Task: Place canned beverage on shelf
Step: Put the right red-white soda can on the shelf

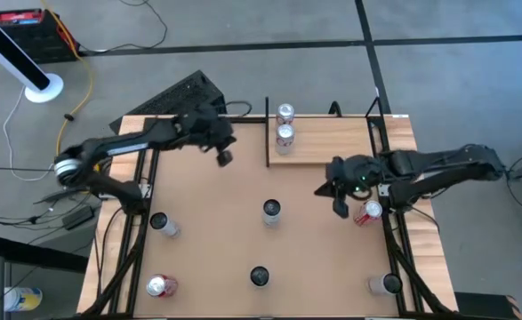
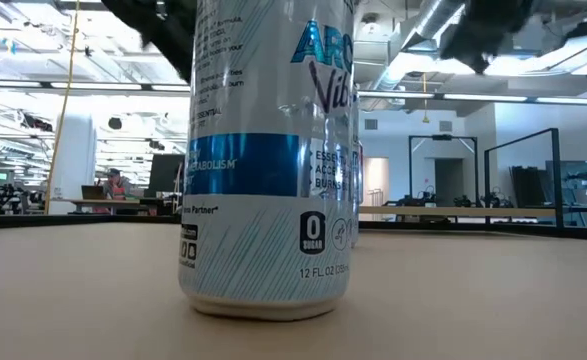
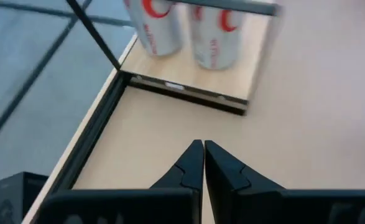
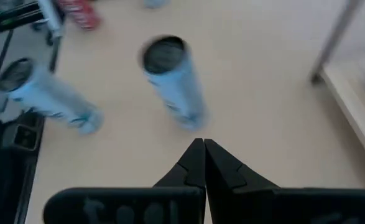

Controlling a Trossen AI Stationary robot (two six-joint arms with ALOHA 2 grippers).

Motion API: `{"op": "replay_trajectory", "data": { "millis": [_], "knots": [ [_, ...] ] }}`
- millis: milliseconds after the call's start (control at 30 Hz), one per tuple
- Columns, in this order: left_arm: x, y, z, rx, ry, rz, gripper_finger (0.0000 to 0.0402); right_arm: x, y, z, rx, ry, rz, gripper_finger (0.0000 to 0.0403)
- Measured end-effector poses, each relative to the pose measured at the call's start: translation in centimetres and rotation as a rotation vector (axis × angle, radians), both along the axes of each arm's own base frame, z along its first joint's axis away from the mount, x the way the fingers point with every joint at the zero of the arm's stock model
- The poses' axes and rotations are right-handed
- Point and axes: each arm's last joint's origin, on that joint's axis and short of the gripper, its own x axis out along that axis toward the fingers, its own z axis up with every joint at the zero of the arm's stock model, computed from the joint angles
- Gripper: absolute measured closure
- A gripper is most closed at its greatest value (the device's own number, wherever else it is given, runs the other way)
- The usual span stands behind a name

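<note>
- Spreading wide, a tan tabletop [image 1: 216, 240] over grey floor, open office hall glowing beyond in the low view.
- Sitting at the table's far edge, the shelf [image 1: 332, 142], already carrying two red-and-white cans [image 1: 285, 124].
- Hovering just beside the shelf's end, left gripper [image 1: 224, 156], fingers pressed together, holding nothing.
- Hanging in front of the shelf, right gripper [image 1: 341, 208], pinched closed and empty, a red can [image 1: 368, 212] just beside it.
- Standing upright mid-table, a blue-and-white can [image 1: 271, 211]; filling the low view, another one [image 2: 269, 160].
</note>
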Motion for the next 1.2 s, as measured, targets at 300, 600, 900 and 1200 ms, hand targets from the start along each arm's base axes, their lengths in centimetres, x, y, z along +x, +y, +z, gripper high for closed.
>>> {"op": "replay_trajectory", "data": {
  "millis": [300,600,900,1200],
  "knots": [
    [-7.7,-7.4,4.8,-0.13,-0.108,-0.092,0.0401,3.2,2.9,0.2,-0.244,-0.127,0.211,0.0381],
    [-13.4,-11.8,6.7,-0.441,-0.214,-0.4,0.0401,5.6,2.6,-0.9,-0.332,-0.145,0.233,0.0381],
    [-13.3,-11.7,6.7,-0.118,-0.22,-0.34,0.0401,4.8,2.6,-1.3,-0.165,-0.06,0.125,0.0375],
    [-9.8,-11.1,1.6,0.187,-0.429,-0.417,0.0402,-0.4,3.4,-0.7,0.052,0.495,-0.143,0.038]
  ]
}}
